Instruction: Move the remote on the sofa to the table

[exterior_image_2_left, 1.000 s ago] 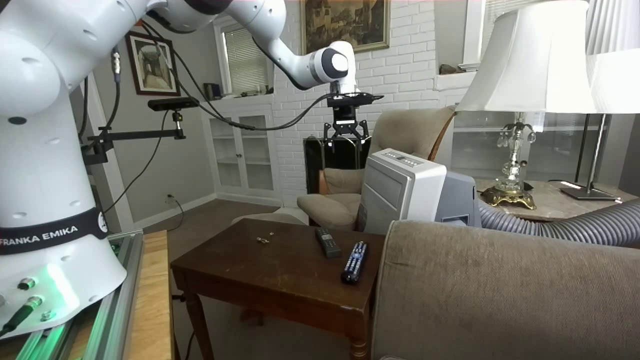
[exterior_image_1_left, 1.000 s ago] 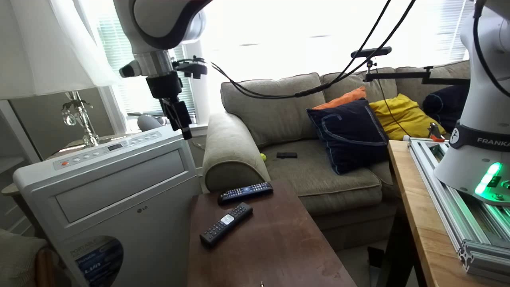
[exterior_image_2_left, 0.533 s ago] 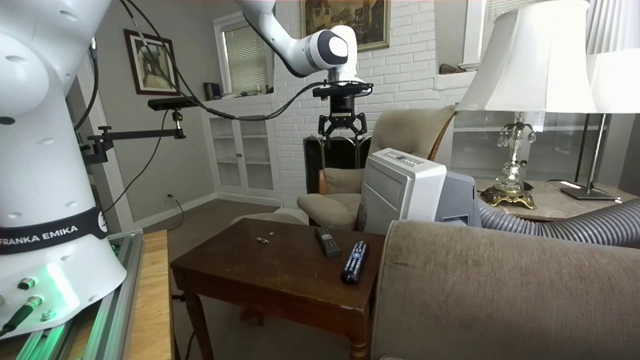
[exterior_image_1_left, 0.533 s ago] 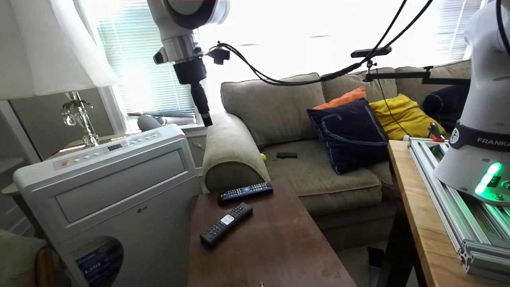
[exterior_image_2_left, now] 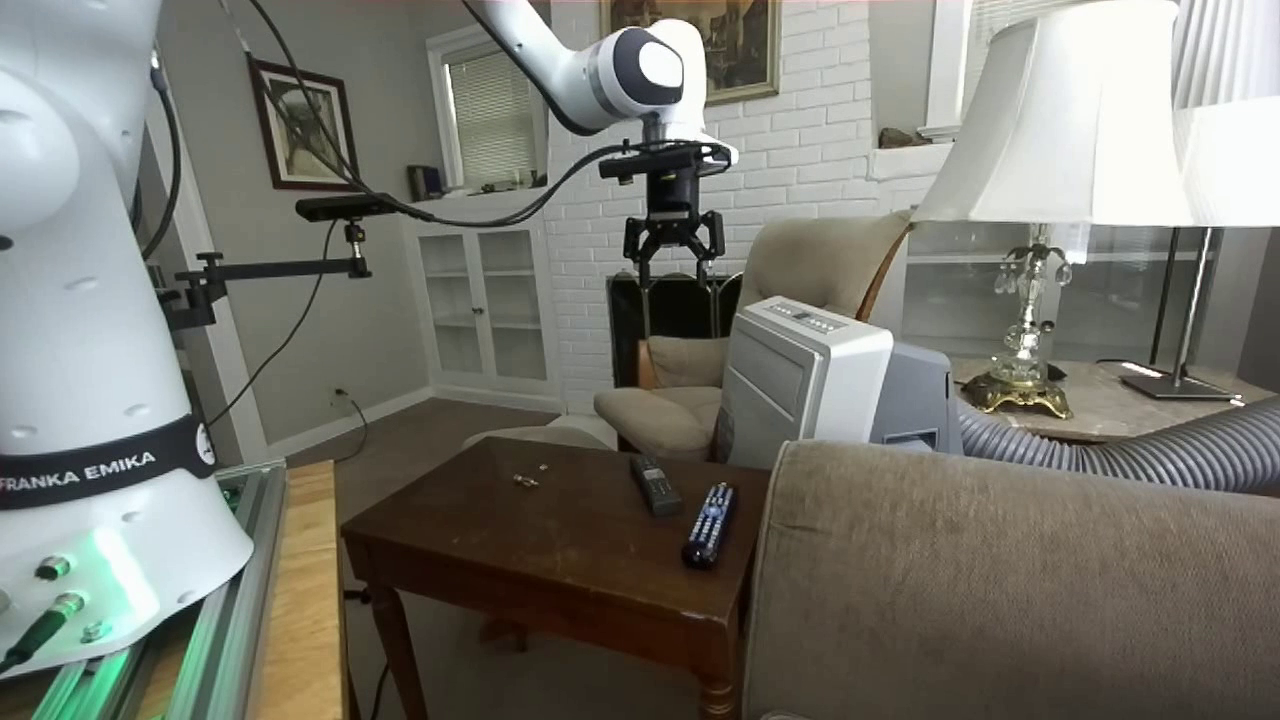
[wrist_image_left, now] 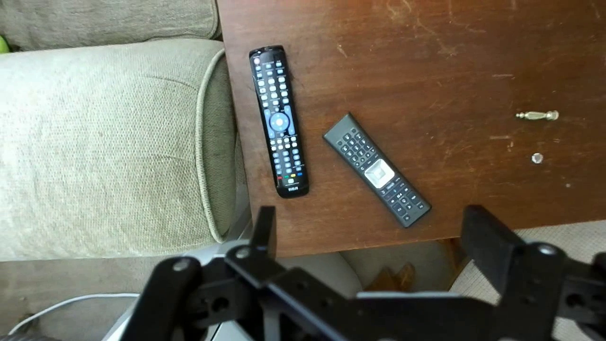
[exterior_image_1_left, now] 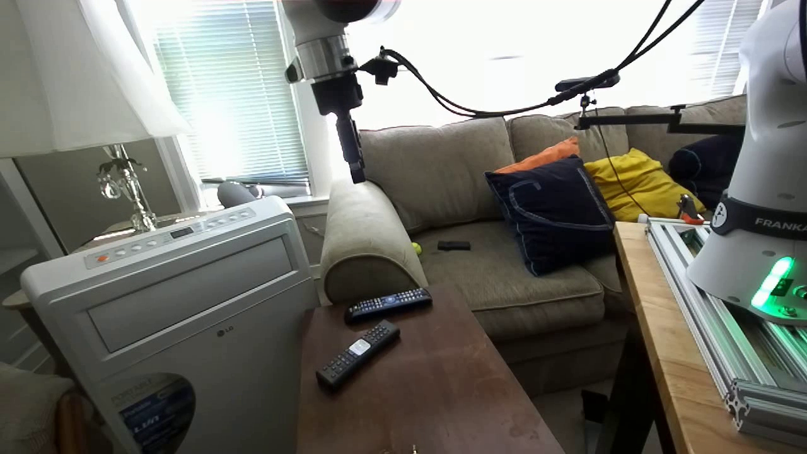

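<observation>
Remote (exterior_image_1_left: 454, 245) on sofa (exterior_image_1_left: 482, 274), open room between it and front edge (exterior_image_1_left: 536, 302), fingers (wrist_image_left: 490, 248) wide apart.

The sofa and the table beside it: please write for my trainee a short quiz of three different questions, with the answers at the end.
1. True or false: on the table, the remote with blue buttons lies nearer to the sofa than the dark grey remote.
2. Fill in: in an exterior view, the slim black remote on the sofa seat lies between the yellow-green ball and the ____.
3. Multiple choice: the gripper is A) shut on a remote, B) open and holding nothing, C) touching the table.

Key: 1. True. 2. The dark blue pillow. 3. B.
</observation>
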Available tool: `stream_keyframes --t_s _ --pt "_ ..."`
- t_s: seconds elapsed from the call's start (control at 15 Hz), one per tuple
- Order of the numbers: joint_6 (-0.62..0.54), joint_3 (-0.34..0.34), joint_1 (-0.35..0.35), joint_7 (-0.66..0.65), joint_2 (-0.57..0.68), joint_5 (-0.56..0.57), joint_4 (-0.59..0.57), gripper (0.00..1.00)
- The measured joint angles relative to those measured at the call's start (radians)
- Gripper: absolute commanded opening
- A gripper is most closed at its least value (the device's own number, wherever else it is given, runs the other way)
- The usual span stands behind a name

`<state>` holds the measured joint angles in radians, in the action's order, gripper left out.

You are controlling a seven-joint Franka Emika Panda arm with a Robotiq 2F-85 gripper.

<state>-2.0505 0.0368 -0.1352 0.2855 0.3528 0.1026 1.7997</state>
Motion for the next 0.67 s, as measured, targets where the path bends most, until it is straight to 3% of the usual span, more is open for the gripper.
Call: stream_keyframes --t_s 0.27,0.67 --pt "-0.038 0.002 0.007 -0.011 -0.060 0.000 0.086 1.00" --pt "-0.042 0.003 0.009 -0.012 -0.065 0.000 0.093 1.00"
